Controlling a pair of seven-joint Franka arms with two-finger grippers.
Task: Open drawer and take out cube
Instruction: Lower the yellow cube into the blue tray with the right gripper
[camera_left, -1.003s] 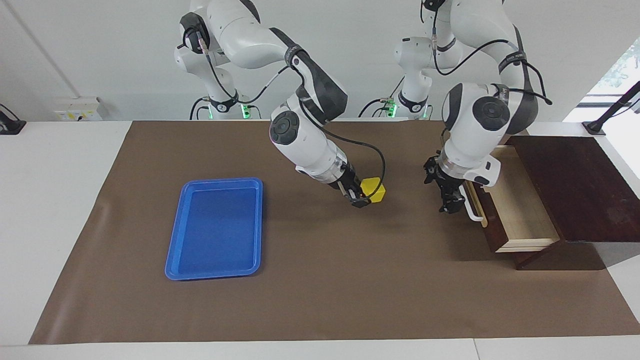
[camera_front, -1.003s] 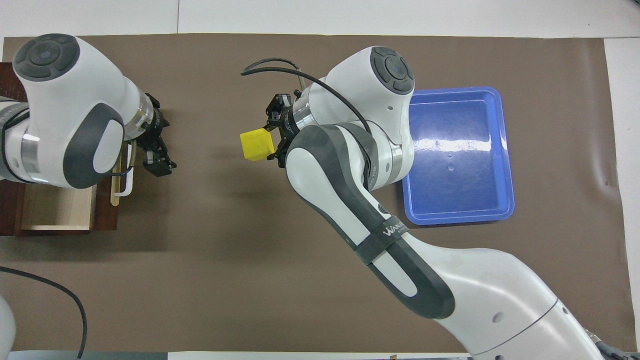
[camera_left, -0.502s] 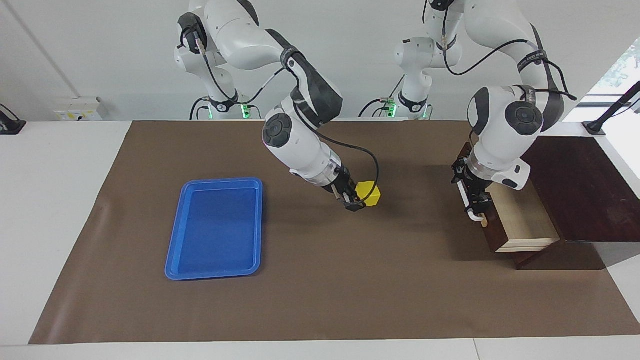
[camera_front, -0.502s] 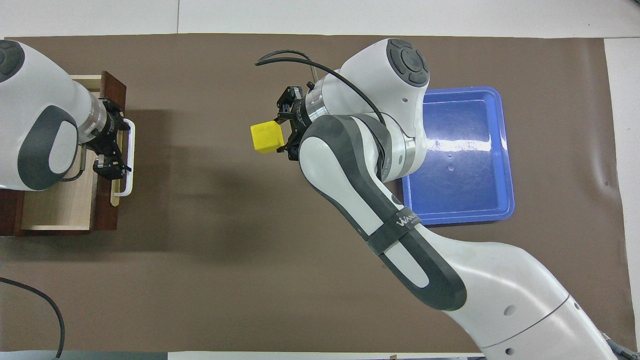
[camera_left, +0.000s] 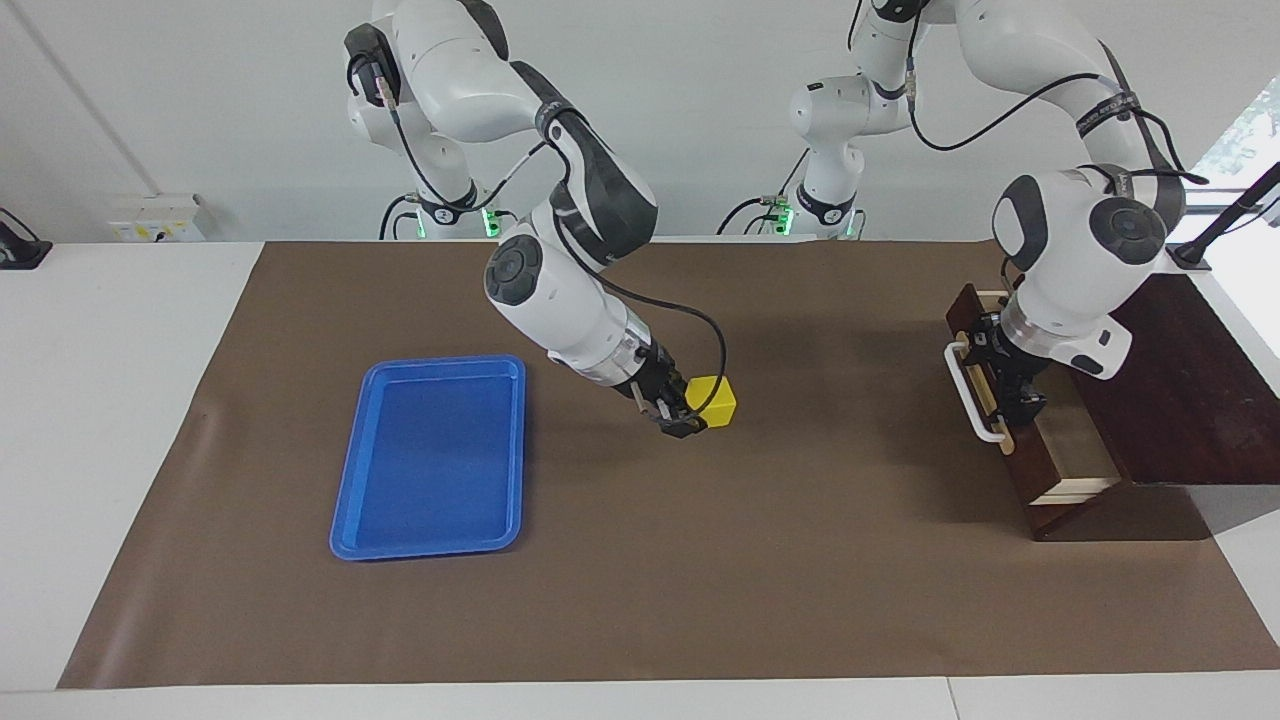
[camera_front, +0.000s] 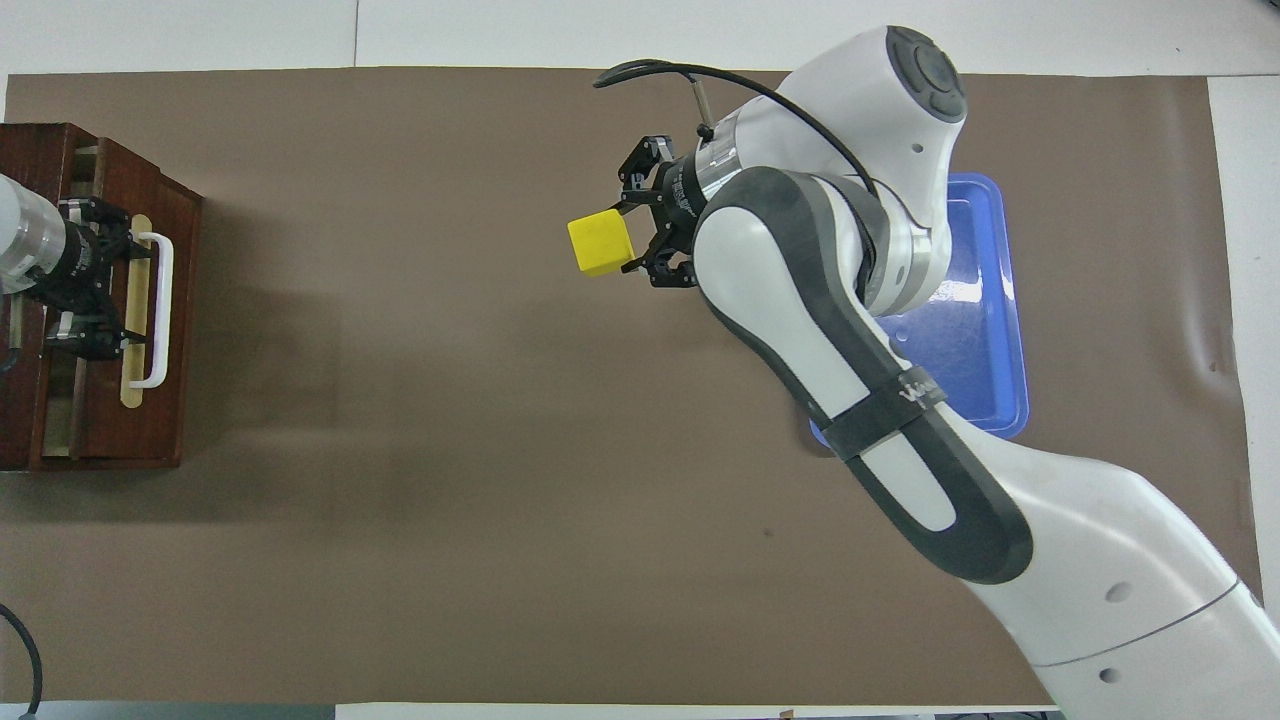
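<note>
My right gripper (camera_left: 694, 414) is shut on the yellow cube (camera_left: 713, 401) and holds it well above the brown mat, between the blue tray and the drawer; the overhead view shows this gripper (camera_front: 630, 243) and the cube (camera_front: 599, 244) too. The dark wooden drawer (camera_left: 1040, 470) is pushed most of the way into its box (camera_left: 1170, 380), with a strip of pale interior showing. My left gripper (camera_left: 1012, 392) sits at the drawer's front, just by the white handle (camera_left: 975, 392). From overhead, the gripper (camera_front: 92, 285) is beside the handle (camera_front: 158, 310).
A flat blue tray (camera_left: 430, 455) lies on the mat toward the right arm's end; in the overhead view the right arm covers part of the tray (camera_front: 990, 300). The brown mat (camera_left: 640, 580) covers most of the white table.
The left gripper and the drawer front have moved toward the box, so the drawer is far less open. The right gripper has carried the cube toward the blue tray.
</note>
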